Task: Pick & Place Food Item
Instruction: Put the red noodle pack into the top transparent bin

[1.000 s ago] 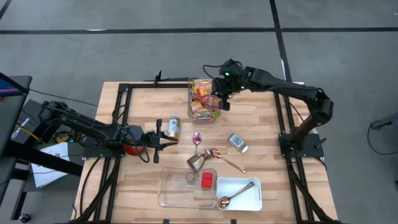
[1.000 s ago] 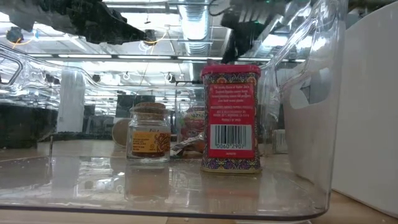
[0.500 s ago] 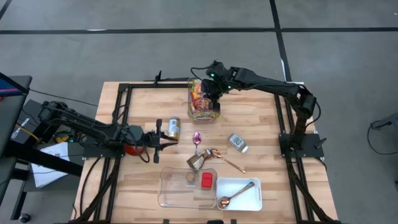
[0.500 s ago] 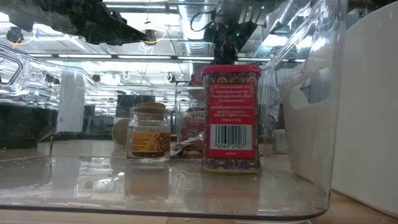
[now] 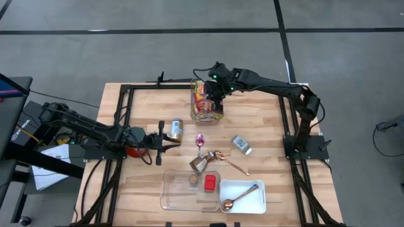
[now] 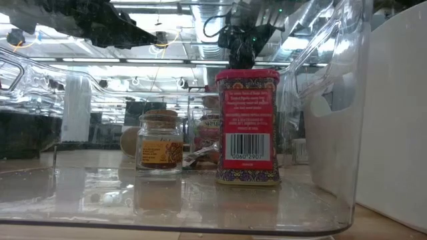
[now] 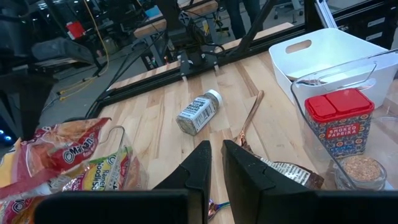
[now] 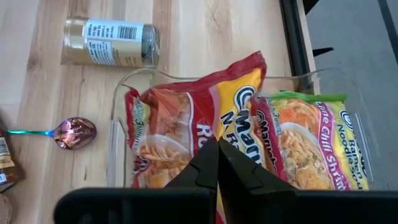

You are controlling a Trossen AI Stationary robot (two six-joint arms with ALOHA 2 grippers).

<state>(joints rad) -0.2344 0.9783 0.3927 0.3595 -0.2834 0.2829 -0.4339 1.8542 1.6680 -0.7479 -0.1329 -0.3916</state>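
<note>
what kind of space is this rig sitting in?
Most likely a robotics lab or workshop, not a kitchen. The butcher-block table sits in a black metal frame on a bare grey floor with taped lines. The low view shows exposed ceiling ductwork and strip lights, and the left wrist view shows more workbenches.

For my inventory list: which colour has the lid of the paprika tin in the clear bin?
Red. The paprika tin's lid shows best in the left wrist view.

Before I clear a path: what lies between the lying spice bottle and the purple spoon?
Bare wood only, in the high view: spice bottle, purple spoon, table.
</note>
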